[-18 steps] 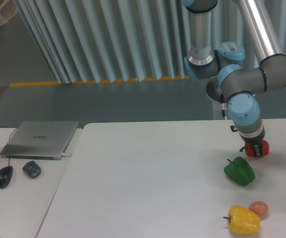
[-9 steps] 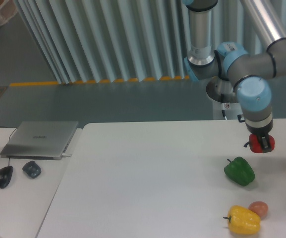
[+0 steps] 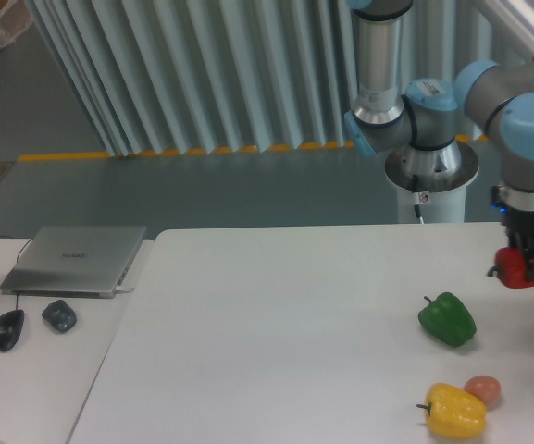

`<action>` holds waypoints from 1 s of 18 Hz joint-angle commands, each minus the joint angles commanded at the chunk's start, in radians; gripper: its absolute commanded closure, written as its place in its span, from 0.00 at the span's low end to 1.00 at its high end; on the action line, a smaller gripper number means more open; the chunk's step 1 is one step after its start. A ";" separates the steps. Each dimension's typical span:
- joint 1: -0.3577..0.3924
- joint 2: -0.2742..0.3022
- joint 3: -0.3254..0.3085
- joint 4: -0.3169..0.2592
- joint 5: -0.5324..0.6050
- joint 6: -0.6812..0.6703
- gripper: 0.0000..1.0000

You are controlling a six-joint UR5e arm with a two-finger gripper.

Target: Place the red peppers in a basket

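A green pepper (image 3: 448, 319) lies at right; nearer, a yellow pepper (image 3: 454, 411) touches a reddish-orange fruit (image 3: 482, 389). Far left: laptop (image 3: 74, 260), two mice (image 3: 33, 323).

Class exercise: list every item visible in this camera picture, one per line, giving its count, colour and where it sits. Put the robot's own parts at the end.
red pepper: one, red, held in the gripper above the table's right edge
green pepper: one, green, on the table right of centre
yellow pepper: one, yellow, near the table's front right
small round fruit: one, reddish-orange, right beside the yellow pepper
laptop: one, silver, closed, on the left desk
mouse: one, black, in front of the laptop
small dark object: one, grey, beside the mouse
table: one, white
gripper: one, dark, shut on the red pepper
robot arm: one, grey and blue, upper right
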 joint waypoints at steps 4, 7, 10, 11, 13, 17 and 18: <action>0.092 -0.020 0.000 0.101 0.002 0.035 0.52; 0.123 -0.044 -0.002 0.222 0.005 0.026 0.52; 0.189 -0.066 -0.002 0.269 0.005 0.034 0.52; 0.199 -0.071 -0.002 0.275 0.006 0.032 0.52; 0.235 -0.072 -0.006 0.275 0.006 0.037 0.52; 0.259 -0.074 -0.009 0.281 0.006 0.028 0.23; 0.259 -0.074 -0.009 0.281 0.006 0.026 0.01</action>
